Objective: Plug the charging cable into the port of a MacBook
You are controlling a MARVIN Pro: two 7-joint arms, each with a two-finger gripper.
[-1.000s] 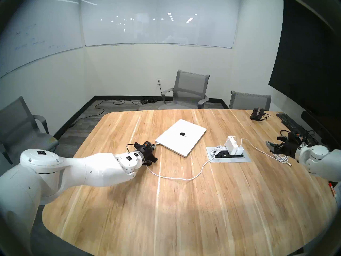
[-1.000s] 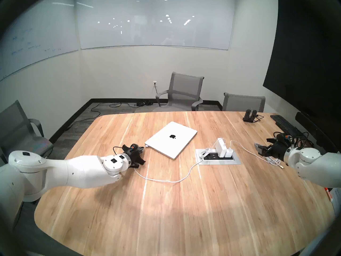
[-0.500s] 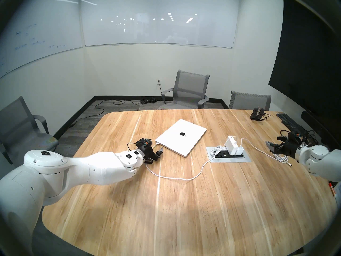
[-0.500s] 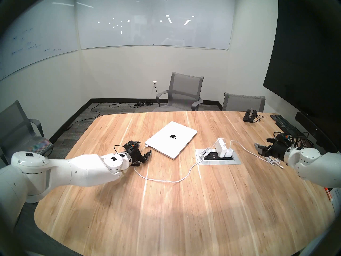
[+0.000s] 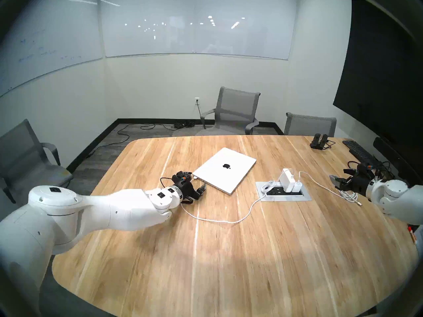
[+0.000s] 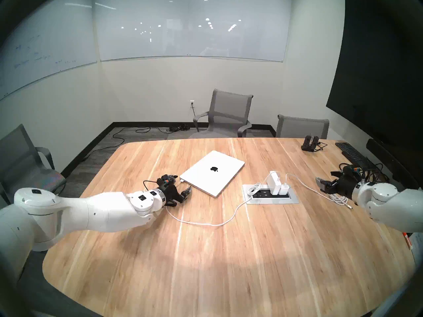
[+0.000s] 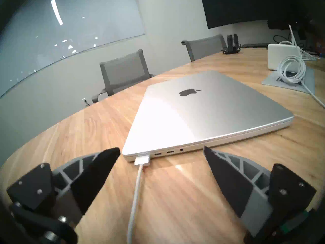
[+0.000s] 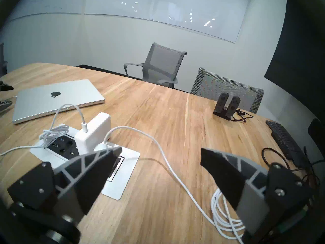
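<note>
MacBook (image 7: 207, 115), smooth brushed silver with rounded corners, lies shut on my grainy wooden table (image 7: 175, 194), the braided white charging cable (image 7: 136, 189) seated squarely in its edge, my left gripper (image 7: 161, 151) and right gripper (image 8: 161, 153) both spread, holding nothing.

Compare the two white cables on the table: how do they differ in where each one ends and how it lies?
The charging cable ends in a flat connector seated in the MacBook's side edge; the other cable ends free on the table.
The charging cable leaves the big power brick; the other leaves the small charger.
The charging cable's spare loops lie by the outlet panel; the other coils near the right gripper.
Neither is held.
</note>
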